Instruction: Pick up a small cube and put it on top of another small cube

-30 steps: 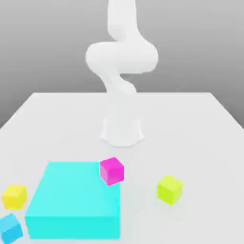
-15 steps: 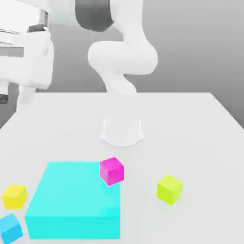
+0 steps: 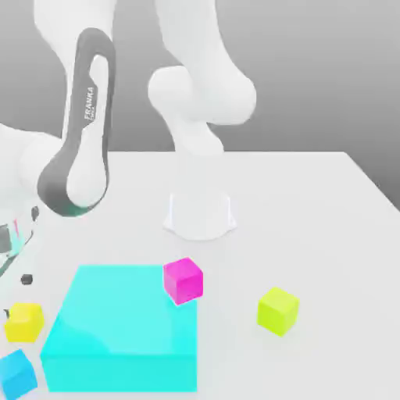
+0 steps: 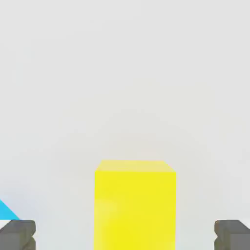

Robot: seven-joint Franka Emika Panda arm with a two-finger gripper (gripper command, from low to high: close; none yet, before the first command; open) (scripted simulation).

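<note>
The gripper (image 4: 125, 236) was wide open with nothing in its hold, its fingers astride the yellow cube (image 4: 135, 210) on the table (image 3: 312, 234) near the blue cube (image 3: 17, 376), so it seemed best to centre, lower straight, then close gently.

A broad, flat, bright cyan rectangular block (image 3: 125, 320) lies in the lower left of the exterior view, on a smooth, pale white bench (image 3: 336, 234) spanning the frame's middle and bottom.
</note>
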